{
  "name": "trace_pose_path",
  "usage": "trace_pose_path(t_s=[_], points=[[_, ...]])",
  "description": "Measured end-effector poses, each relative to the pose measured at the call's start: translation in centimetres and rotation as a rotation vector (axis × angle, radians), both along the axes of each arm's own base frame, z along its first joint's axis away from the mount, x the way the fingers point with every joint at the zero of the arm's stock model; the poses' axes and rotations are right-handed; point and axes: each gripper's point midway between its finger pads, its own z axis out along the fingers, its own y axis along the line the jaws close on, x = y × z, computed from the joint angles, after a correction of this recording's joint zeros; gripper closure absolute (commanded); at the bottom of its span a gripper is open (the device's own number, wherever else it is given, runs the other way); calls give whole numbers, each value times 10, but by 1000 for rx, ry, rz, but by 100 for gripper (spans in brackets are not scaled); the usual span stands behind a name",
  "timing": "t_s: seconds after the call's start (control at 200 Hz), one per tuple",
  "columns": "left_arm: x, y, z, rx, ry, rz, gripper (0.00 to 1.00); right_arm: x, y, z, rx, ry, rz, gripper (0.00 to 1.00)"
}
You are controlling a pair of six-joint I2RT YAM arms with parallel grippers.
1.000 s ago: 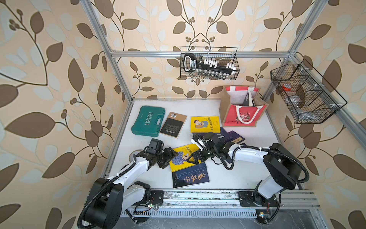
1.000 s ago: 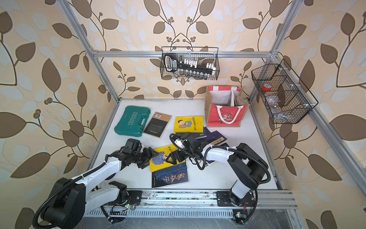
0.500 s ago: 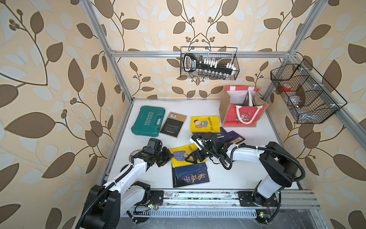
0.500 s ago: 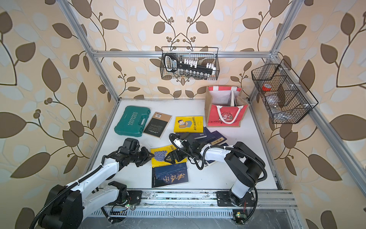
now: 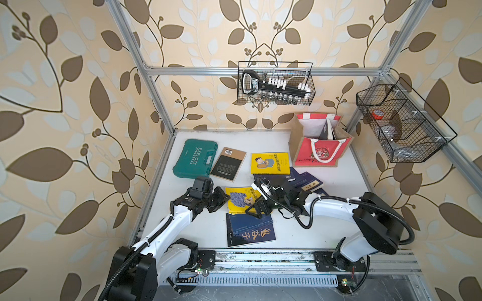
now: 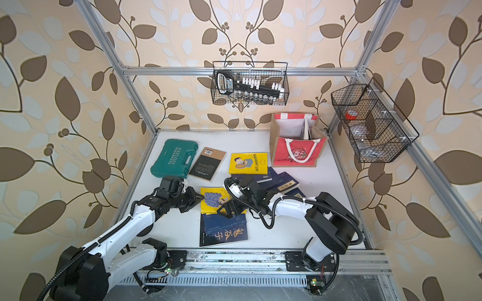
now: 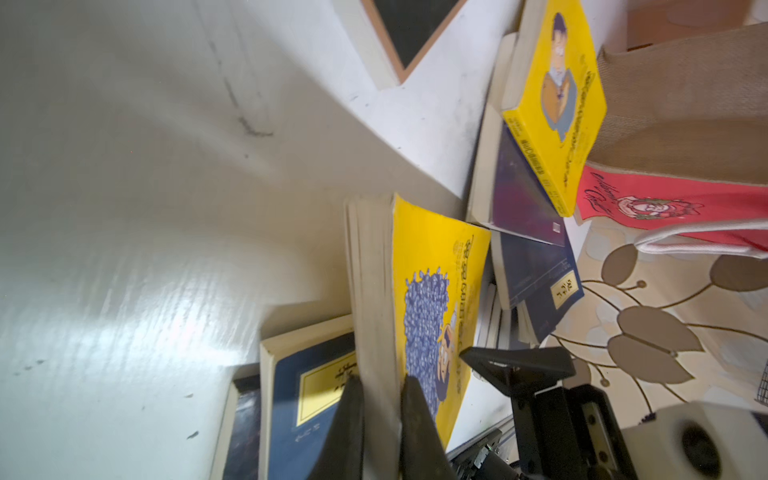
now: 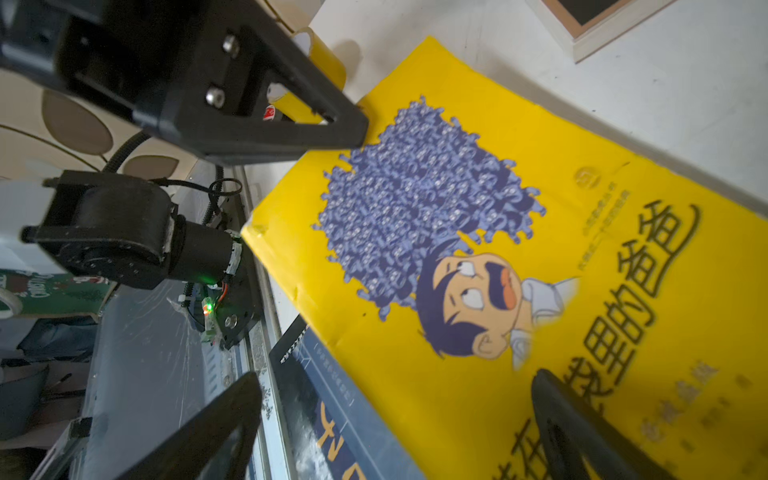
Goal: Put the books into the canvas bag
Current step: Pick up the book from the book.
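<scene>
Left gripper (image 7: 381, 380) clamped the yellow book (image 5: 242, 199) by its left edge; right gripper (image 8: 395, 380) gaped, apparently empty; a slow, supported lift suited.

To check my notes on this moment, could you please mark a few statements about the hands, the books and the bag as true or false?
1. The left hand is shut on the edge of the yellow crowd-cartoon book. True.
2. The right hand is shut on a navy book. False: its jaws stand open over the yellow crowd-cartoon book.
3. The canvas bag stands upright with a dark book inside. True.
4. The green tool case lies in the canvas bag. False: it lies on the table, apart from the bag.
</scene>
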Motion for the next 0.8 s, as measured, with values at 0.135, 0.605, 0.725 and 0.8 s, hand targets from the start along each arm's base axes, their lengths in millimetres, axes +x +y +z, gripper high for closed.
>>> trace_pose_path(t_s=[0.135,0.605,0.725,0.8], points=[[5,-3,18,18,-35,-49,100,-2,0,22,-20,-168,-24,2],[6,-17,60,-23,-59,-142,100,-16,28,49,-171,-689,-171,3],[4,-19,63,-35,-53,-154,100,-5,36,37,-258,-764,-228,11],[1,-19,62,-35,-41,-155,100,4,43,38,-305,-826,-265,22]])
